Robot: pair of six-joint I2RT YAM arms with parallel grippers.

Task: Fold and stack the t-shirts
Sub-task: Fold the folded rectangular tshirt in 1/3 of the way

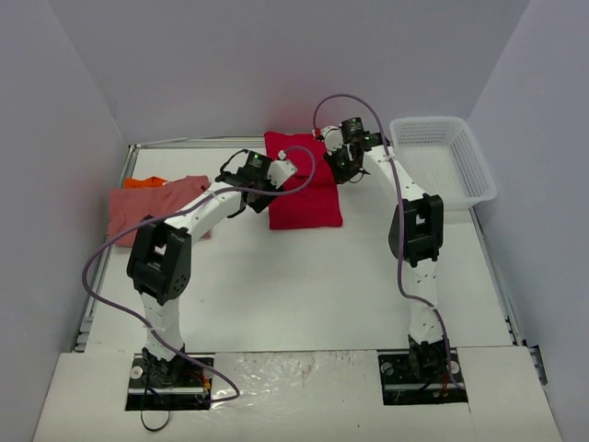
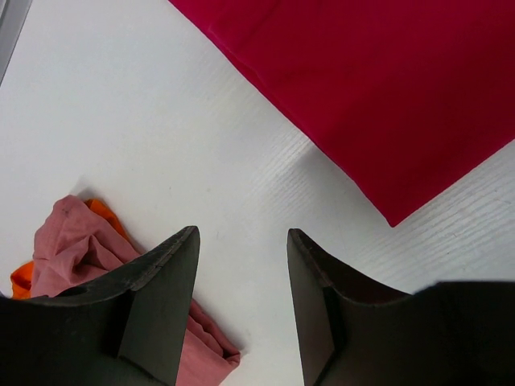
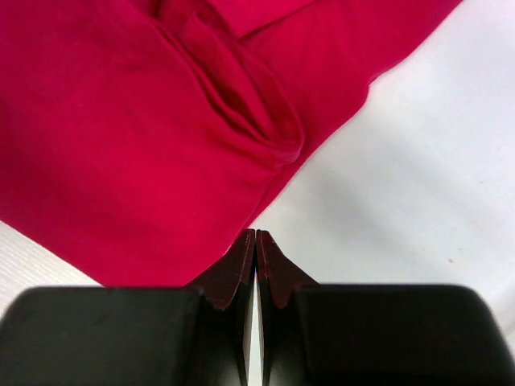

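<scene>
Most of the orange t-shirt (image 1: pixel 145 182) is hidden under the crumpled salmon pink t-shirt (image 1: pixel 152 210) at the left of the table (image 1: pixel 304 285); only a strip shows. The folded red t-shirt (image 1: pixel 308 207) lies at centre back, partly covered by both wrists. The right gripper (image 3: pixel 256 241) is clenched tight at the red shirt's edge; whether cloth is pinched cannot be told. The left gripper (image 2: pixel 241 257) stands parted, grasping nothing. There are three shirts and one white mesh basket (image 1: pixel 442 161).
</scene>
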